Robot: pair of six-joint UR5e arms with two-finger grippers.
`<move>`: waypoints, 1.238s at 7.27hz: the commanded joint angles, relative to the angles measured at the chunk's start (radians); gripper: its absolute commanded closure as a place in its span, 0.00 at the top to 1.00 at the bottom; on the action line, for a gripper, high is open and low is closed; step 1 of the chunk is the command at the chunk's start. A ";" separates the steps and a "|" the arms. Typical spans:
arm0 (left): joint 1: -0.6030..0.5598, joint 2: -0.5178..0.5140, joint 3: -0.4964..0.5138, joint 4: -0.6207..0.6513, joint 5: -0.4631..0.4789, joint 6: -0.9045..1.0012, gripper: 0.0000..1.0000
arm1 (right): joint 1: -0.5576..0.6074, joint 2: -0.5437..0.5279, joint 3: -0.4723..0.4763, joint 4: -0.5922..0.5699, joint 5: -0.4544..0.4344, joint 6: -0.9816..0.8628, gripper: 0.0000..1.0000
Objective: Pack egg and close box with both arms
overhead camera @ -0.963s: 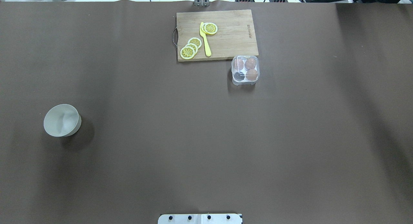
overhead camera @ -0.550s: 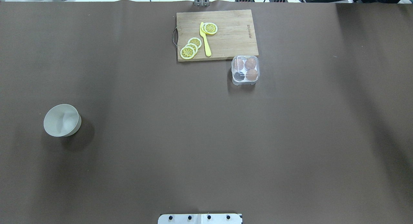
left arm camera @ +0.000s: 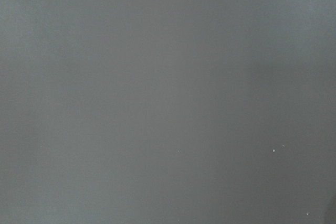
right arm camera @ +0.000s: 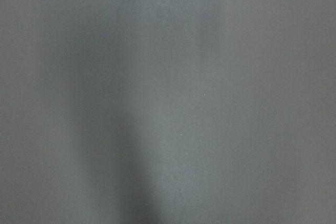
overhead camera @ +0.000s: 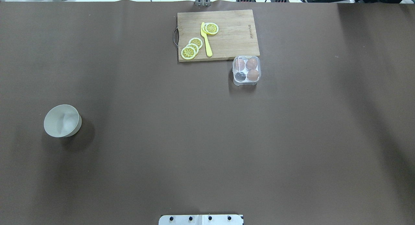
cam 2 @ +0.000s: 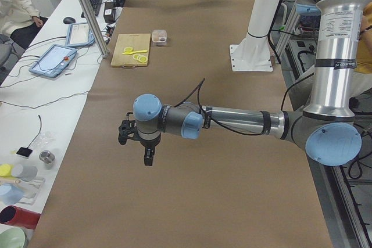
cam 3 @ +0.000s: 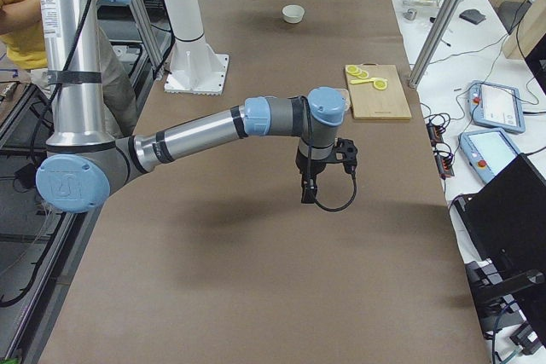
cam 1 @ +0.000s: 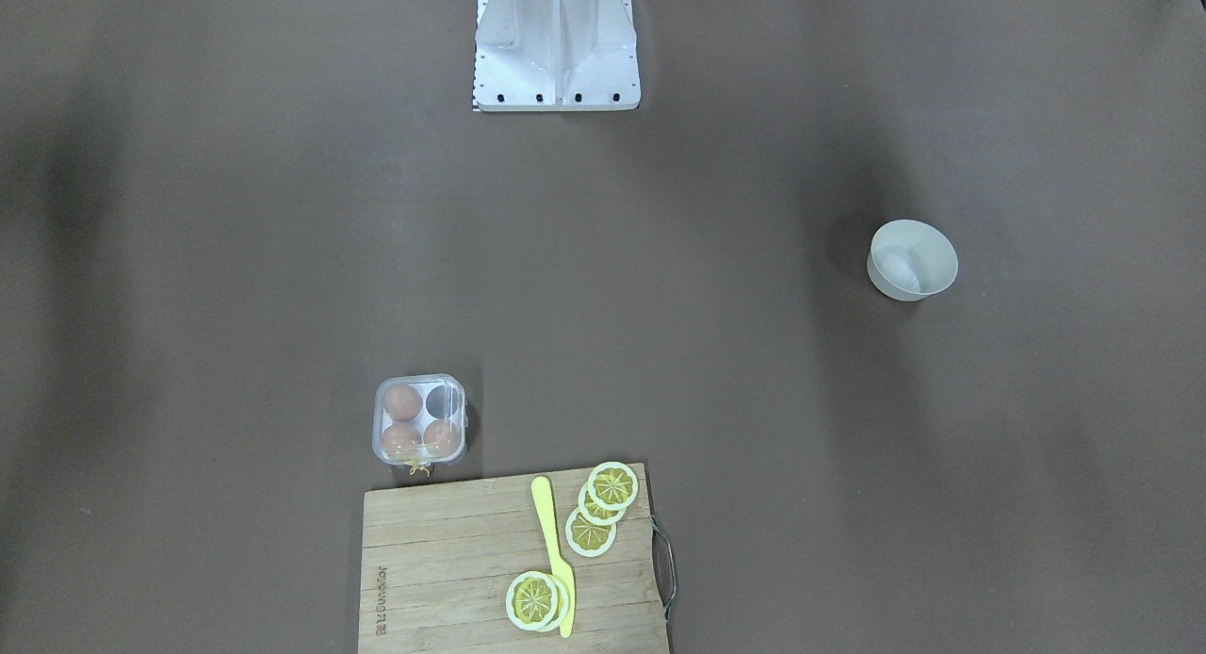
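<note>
1. Box (overhead camera: 246, 70): sits on the table (overhead camera: 207, 137), just beside a corner of the cutting board (overhead camera: 233, 40). It is well out from the robot's base.
2. Brown eggs (overhead camera: 253, 75): three, each in its own cell of the box. None lies loose on the table. One of them is presumably the one to pack; which one, cannot tell. The fourth cell (overhead camera: 240, 76) shows dark, seemingly vacant.
3. Lid: no flap stands open beside the box and its outline reads as one rounded square. Judged down, but clear plastic makes a latch impossible to confirm.
4. Progress, as a judgement: packing and closing look done. Nothing is plainly left, unless the lid needs a firmer press.
5. Left arm (cam 2: 232, 120): held above the table toward its own end, far from the box. Left gripper (cam 2: 149, 160) shows in the side view only, so cannot tell whether it is spread or pressed together.
6. Right arm (cam 3: 205, 130): likewise raised near the opposite end. Right gripper (cam 3: 307, 199): state cannot be told either. Both wrist views show only plain brown cover.
7. Writing: a burnt-in brand mark (overhead camera: 249, 32) along one board edge, too small to read. No label on the box or the white bowl (overhead camera: 77, 123).
</note>
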 commanded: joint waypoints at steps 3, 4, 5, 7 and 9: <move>0.000 0.001 -0.002 0.000 -0.001 -0.001 0.97 | 0.000 -0.045 0.045 0.000 -0.001 -0.001 1.00; 0.000 0.001 -0.002 0.000 -0.001 -0.001 0.97 | 0.000 -0.043 0.045 0.000 0.001 -0.001 1.00; 0.000 0.001 -0.002 0.000 0.001 -0.001 0.97 | 0.000 -0.035 0.050 0.000 0.011 0.002 1.00; 0.000 0.001 -0.007 0.000 -0.001 -0.001 0.97 | 0.000 -0.028 0.050 0.007 0.012 0.002 1.00; 0.000 0.001 -0.008 0.000 -0.001 -0.003 0.97 | 0.000 -0.029 0.050 0.012 0.012 0.002 1.00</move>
